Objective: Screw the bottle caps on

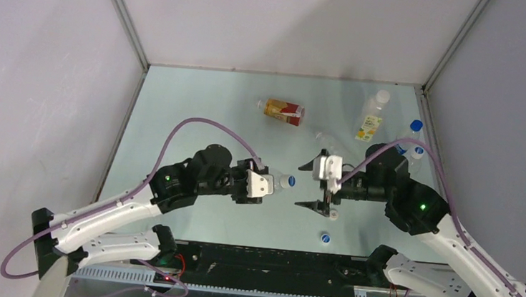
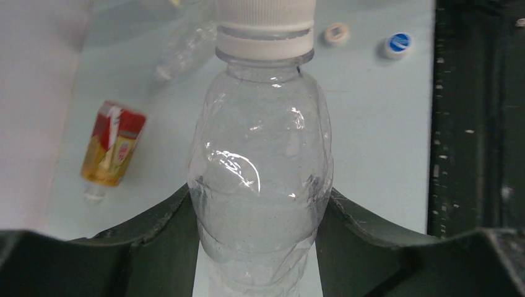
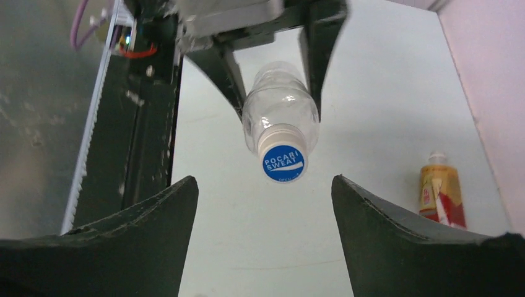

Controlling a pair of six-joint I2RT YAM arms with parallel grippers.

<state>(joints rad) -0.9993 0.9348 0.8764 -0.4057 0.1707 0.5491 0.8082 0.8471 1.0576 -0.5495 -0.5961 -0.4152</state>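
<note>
My left gripper (image 1: 274, 182) (image 2: 259, 201) is shut on a clear bottle (image 2: 260, 167) (image 3: 282, 108), held level above the table with its neck pointing right. A blue-topped cap (image 1: 288, 181) (image 3: 282, 162) sits on that neck. Facing the cap is my right gripper (image 1: 308, 186) (image 3: 265, 204), open, its fingers standing apart from it and holding nothing. A white cap (image 1: 333, 214) (image 2: 337, 32) and a blue cap (image 1: 325, 236) (image 2: 397, 44) lie loose on the table. The amber bottle with the red-orange label (image 1: 283, 111) (image 3: 441, 195) lies further back. Another clear bottle (image 1: 325, 141) lies beside it.
A yellow-labelled bottle (image 1: 370, 120) and a blue-labelled bottle (image 1: 414, 142) are at the back right, near the right wall. The dark base rail (image 1: 271, 264) runs along the near table edge in front of the loose caps.
</note>
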